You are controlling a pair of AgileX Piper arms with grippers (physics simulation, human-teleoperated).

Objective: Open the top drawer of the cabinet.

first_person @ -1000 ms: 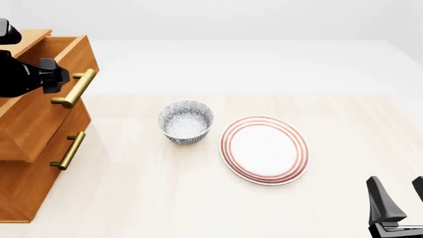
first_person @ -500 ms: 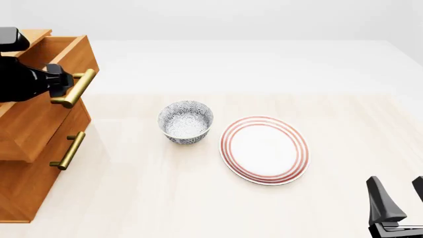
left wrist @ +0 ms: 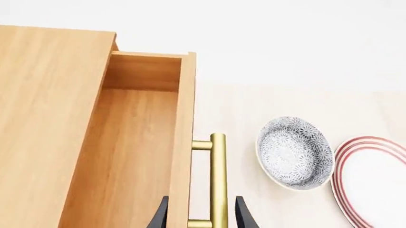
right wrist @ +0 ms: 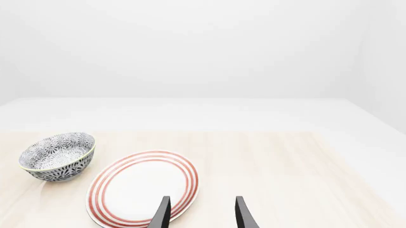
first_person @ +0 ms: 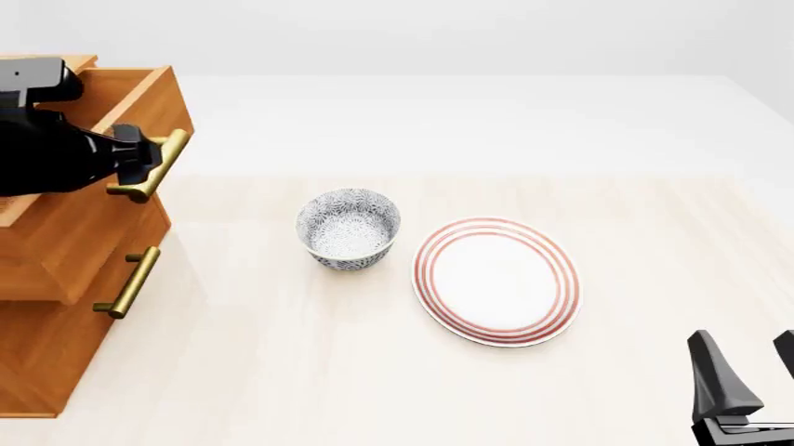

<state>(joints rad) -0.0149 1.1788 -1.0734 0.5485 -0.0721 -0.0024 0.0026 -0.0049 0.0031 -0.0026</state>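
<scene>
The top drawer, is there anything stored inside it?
No. The left wrist view looks down into the top drawer, and only bare wood shows on its floor and walls.

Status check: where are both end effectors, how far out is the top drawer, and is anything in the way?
Left end effector open, fingers straddling the brass handle. Right end effector open, idle near the plate. Top drawer pulled partly out. Bowl stands clear of it.

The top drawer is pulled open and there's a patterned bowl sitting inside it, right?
Not quite. The top drawer is pulled open, but the left wrist view shows only bare wood inside. The patterned bowl sits on the table, beside the red-striped plate, as the front view shows.
</scene>
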